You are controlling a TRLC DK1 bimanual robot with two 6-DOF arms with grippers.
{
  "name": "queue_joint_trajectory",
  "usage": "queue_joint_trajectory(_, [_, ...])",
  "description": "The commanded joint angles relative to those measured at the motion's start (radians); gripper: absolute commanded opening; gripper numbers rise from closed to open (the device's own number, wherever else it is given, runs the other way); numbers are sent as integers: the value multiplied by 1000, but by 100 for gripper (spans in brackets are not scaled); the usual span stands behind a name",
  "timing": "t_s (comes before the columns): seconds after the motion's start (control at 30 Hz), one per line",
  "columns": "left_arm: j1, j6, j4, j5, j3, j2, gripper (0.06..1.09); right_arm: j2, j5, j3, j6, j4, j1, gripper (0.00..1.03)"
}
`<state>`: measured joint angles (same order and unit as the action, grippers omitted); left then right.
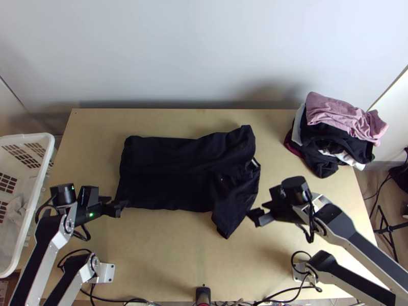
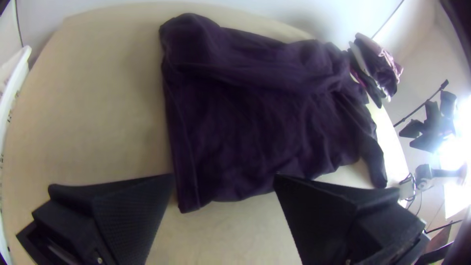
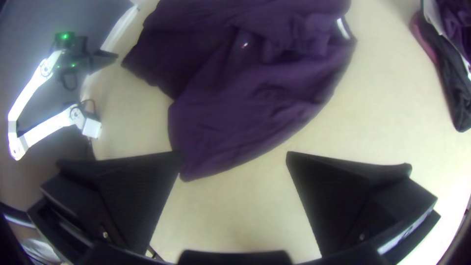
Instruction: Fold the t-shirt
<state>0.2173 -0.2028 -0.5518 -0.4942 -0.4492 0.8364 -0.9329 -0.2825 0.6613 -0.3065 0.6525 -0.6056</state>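
1. Black shirt (image 1: pixel 168 171) lies on the wooden table (image 1: pixel 178 255), left of the pile (image 1: pixel 347 120), its body running crosswise and its far side folded over in a wrinkled band.
2. Its neck, with a small pale label (image 1: pixel 254 162), is toward the right; one sleeve (image 1: pixel 232 211) angles down toward the table's near edge.
3. Left gripper (image 1: pixel 115 203) is at the shirt's near left corner, fingers spread wide, with that corner between them in the left wrist view, not pinched.
4. Right gripper (image 1: pixel 259 209) is just beside the sleeve, fingers also well apart and pinching nothing; the sleeve's tip is close to one finger.
5. White basket (image 1: pixel 30 136) stands at the table's left side; the pile, pink cloth on top, sits at its far right corner.
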Motion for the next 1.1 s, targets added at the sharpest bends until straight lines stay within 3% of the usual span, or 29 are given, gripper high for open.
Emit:
queue_joint_trajectory(0.0, [13, -6, -36, -3, 27, -60, 104, 16, -57, -60, -71, 6, -69, 98])
queue_joint_trajectory(0.43, [7, 36, 133, 19, 6, 110, 104, -138, -167, -78, -169, -97, -204, 97])
queue_joint_trajectory(0.7, [-9, 43, 199, 25, -3, 214, 104, -317, -172, -86, -197, -228, -307, 97])
queue_joint_trajectory(0.9, [-30, 46, 230, 28, -6, 257, 104, -428, -167, -55, -227, -381, -301, 93])
queue_joint_trajectory(1.0, [-39, 46, 242, 29, -9, 286, 104, -463, -162, -26, -230, -389, -303, 93])
queue_joint_trajectory(1.03, [-47, 48, 253, 34, -9, 297, 103, -468, -155, -20, -230, -392, -304, 90])
queue_joint_trajectory(1.07, [-55, 55, 276, 57, -8, 317, 102, -468, -122, -15, -227, -401, -310, 77])
